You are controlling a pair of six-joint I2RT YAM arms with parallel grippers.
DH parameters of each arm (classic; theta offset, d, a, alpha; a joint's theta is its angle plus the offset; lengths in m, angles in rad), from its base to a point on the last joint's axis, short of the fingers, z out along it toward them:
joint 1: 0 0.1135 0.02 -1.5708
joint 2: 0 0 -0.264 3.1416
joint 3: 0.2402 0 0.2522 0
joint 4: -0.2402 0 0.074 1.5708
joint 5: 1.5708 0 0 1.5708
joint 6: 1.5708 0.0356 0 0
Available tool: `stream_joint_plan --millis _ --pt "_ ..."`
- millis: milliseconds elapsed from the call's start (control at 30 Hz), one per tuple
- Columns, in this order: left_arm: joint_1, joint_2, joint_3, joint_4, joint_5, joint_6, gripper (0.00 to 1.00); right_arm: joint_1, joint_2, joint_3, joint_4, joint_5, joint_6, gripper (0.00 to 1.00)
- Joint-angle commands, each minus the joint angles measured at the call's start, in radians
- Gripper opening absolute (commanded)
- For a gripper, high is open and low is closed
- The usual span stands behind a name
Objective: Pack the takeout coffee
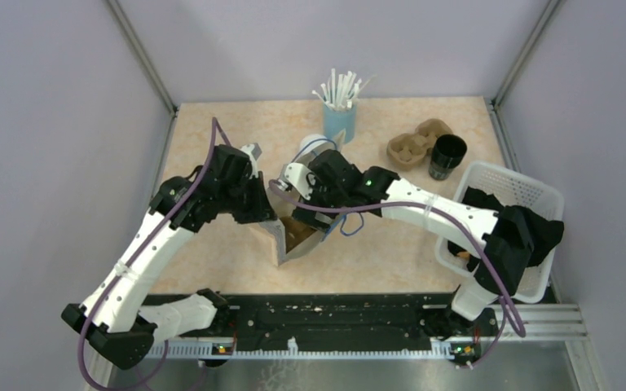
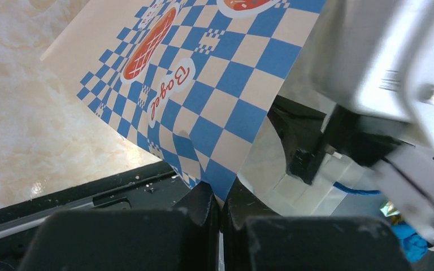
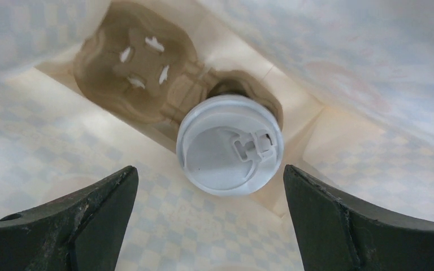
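Observation:
In the right wrist view the takeout coffee [image 3: 229, 144], a cup topped by a round white lid, sits in a brown pulp carrier [image 3: 133, 68] at the bottom of a paper bag [image 3: 203, 226]. My right gripper [image 3: 209, 169] hangs open inside the bag just above the lid, touching nothing. The bag's outside is blue-checked [image 2: 203, 84], and my left gripper [image 2: 221, 197] is shut on its rim. From above, the bag [image 1: 293, 238] stands mid-table between both grippers, the left gripper [image 1: 267, 213] at its left edge and the right gripper [image 1: 300, 213] reaching into its mouth.
At the back stands a light-blue cup of white straws [image 1: 339, 114]. A second pulp carrier [image 1: 414, 145] and an open dark cup [image 1: 447, 156] sit at the back right. A white basket [image 1: 530, 194] holding dark items lies at the right edge, under my right arm.

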State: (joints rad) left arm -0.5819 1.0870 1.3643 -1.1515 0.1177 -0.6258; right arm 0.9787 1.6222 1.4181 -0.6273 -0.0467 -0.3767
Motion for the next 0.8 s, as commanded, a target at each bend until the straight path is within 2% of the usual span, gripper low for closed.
stream_joint_plan --millis 0,167,433,500,633,767 --pt "0.0 -0.005 -0.013 0.002 -0.027 -0.051 0.06 0.027 -0.089 0.138 -0.041 0.035 0.098 0.99" --pt "0.001 0.003 -0.01 -0.026 -0.077 -0.087 0.08 0.03 -0.109 0.255 -0.106 0.067 0.212 0.99" --pt "0.001 0.016 0.022 -0.038 -0.159 -0.108 0.11 0.032 -0.207 0.344 -0.092 -0.004 0.298 0.98" --pt "0.001 0.02 0.032 -0.04 -0.184 -0.107 0.18 0.032 -0.241 0.367 -0.067 0.037 0.323 0.98" --pt "0.002 0.023 0.044 -0.036 -0.207 -0.08 0.34 0.012 -0.283 0.394 0.008 0.223 0.34 0.99" --pt "0.002 0.023 0.074 -0.037 -0.238 -0.052 0.47 -0.105 -0.274 0.402 0.082 0.336 0.403 0.99"
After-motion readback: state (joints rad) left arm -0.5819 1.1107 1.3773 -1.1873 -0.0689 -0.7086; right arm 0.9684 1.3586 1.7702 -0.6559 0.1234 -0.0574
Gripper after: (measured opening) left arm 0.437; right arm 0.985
